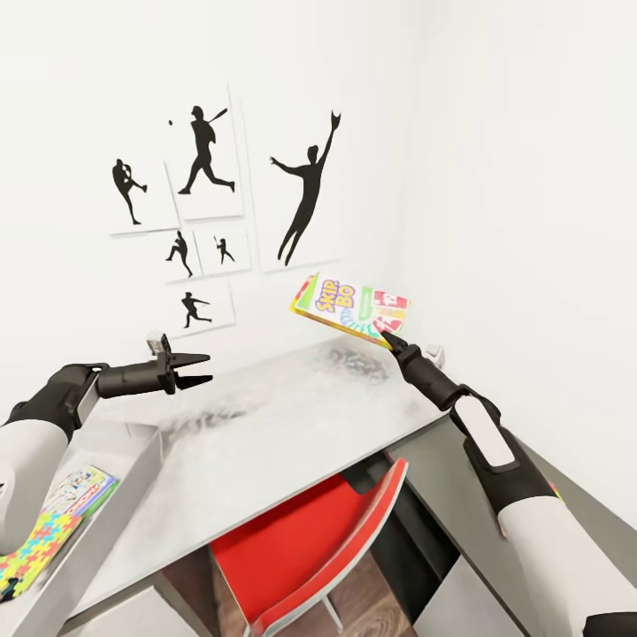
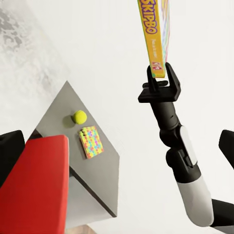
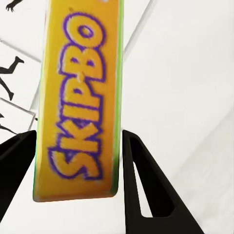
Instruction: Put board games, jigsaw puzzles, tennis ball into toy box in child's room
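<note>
The yellow-orange SKIP BO board game (image 1: 350, 308) is held in the air above the far right corner of the pale grey table (image 1: 283, 425), tilted, pinched at one corner by the right tool (image 1: 387, 339). On the lower dark grey wing, the tennis ball (image 2: 79, 117) lies just beside a multicoloured jigsaw puzzle (image 2: 91, 142). At the table's left end another jigsaw puzzle (image 1: 31, 548) overlaps a light blue board game (image 1: 81, 491), both flat.
</note>
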Motion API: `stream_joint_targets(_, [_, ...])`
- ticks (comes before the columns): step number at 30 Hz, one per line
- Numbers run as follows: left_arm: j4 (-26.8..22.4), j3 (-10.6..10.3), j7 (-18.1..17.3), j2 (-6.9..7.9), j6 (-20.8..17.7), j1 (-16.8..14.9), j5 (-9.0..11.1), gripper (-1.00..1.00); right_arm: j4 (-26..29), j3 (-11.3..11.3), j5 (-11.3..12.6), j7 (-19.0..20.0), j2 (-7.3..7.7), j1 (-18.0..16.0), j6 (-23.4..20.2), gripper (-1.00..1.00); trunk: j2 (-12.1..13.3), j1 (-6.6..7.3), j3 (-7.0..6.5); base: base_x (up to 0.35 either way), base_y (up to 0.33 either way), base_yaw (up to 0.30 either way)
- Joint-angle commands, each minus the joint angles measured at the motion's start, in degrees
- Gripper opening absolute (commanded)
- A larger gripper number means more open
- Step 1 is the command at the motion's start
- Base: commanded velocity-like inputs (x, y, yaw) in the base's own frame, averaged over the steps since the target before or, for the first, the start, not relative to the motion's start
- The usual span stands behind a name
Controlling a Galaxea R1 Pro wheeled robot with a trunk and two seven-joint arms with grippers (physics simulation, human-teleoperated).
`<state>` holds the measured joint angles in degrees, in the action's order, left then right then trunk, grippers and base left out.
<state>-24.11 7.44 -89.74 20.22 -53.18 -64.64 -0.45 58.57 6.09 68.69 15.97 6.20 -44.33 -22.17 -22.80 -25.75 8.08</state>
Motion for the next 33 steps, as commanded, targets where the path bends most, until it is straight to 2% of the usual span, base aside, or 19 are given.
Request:
stream_joint_targets(1, [0.02, 0.03, -0.26, 0.0, -0.61, -0.05, -0.11, 1.0, -0.02, 0.07, 0.42, 0.02, 0.04, -0.05, -0.16, -1.0, -0.12, -0.04, 0.03, 0.0, 0.0, 0.0])
stream_joint_targets(24, [0.03, 0.01, -0.26, -0.01, -0.45, 0.01, 0.07, 1.0, -0.07, 0.31, 0.63, 0.12, -0.25, 0.04, 0.09, -1.0, -0.12, -0.04, -2.07, 0.0, 0.0, 0.0])
stream_joint_targets(33, [-0.04, 0.09, -0.26, -0.13, -0.43, 0.04, 0.14, 1.0, -0.27, 0.16, 0.85, 0.43, -0.87, 3.01, 0.02, -1.0, -0.12, -0.04, -2.91, 0.0, 0.0, 0.0])
